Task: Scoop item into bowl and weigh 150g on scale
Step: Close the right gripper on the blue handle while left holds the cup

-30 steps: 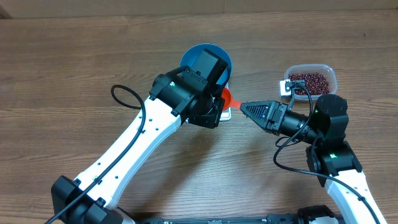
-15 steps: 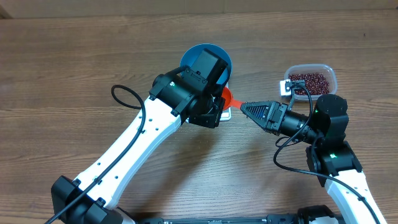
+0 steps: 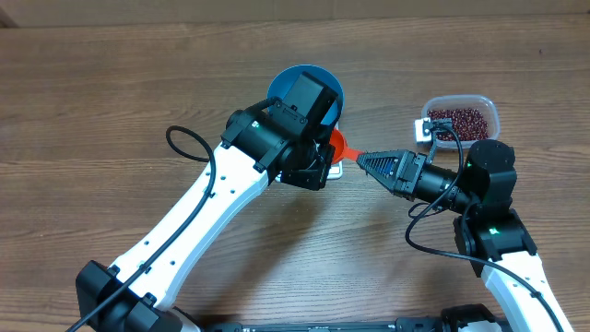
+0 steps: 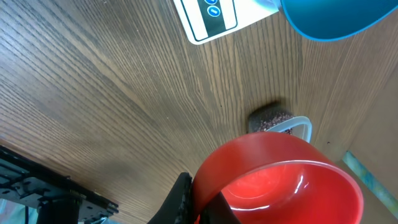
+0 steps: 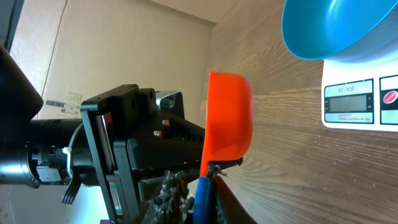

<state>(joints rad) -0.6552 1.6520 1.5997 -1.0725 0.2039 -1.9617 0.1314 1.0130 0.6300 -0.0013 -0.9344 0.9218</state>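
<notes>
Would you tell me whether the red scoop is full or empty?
Empty: the scoop shows a bare glossy red inside, nothing in it.

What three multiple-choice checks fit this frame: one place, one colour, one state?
1. The round blue plastic bowl sits:
A) on the flat white kitchen scale
B) inside the tub
C) on bare wood

2. The small glossy grains in the clear plastic tub are:
A) green
B) dark red
C) white

3. The red plastic scoop is:
A) heaped with grains
B) empty
C) lying face down on the table

Answers:
1 A, the right wrist view shows the bowl resting on the scale.
2 B, seen from overhead.
3 B, the left wrist view shows a bare interior.
</notes>
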